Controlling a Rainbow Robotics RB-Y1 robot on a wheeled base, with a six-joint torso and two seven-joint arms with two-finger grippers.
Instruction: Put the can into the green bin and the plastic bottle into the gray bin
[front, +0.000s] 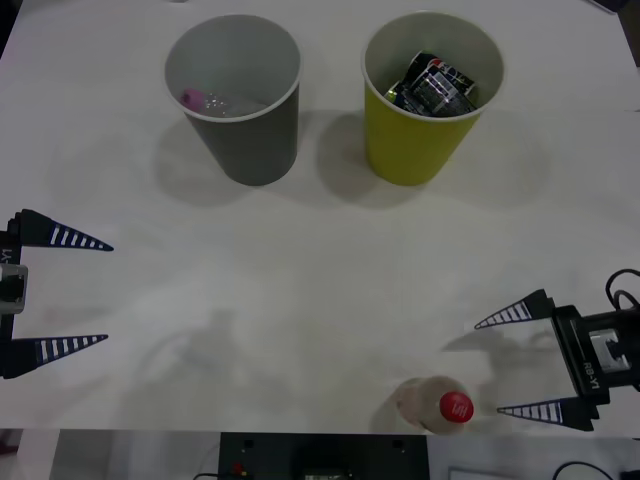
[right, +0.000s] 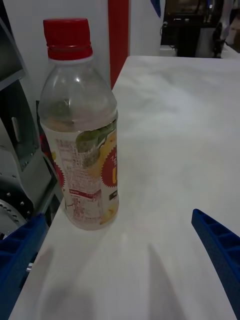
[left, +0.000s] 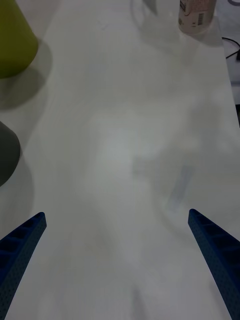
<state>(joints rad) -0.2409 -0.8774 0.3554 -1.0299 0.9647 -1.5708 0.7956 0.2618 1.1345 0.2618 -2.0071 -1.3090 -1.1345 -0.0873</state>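
Bins number two, gray bin (front: 240, 110) and green bin (front: 425, 100); one plastic bottle (front: 440, 405).

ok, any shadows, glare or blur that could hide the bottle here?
Front view: soft shadows fall left of the gray bin and green bin; the plastic bottle at the table's near edge looks slightly blurred.
Right wrist view: bottle sharp, room behind out of focus.
Left wrist view: broad pale glare on the table.

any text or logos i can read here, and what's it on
"RB-Y1", printed sideways on the black body of the open right gripper.
Red cap of the clear plastic bottle: a white mark, too blurred to read.
The bottle's orange, yellow and red label: fine print, too small to read.
Dark crushed can in the yellow-green bin: white marks, unreadable.
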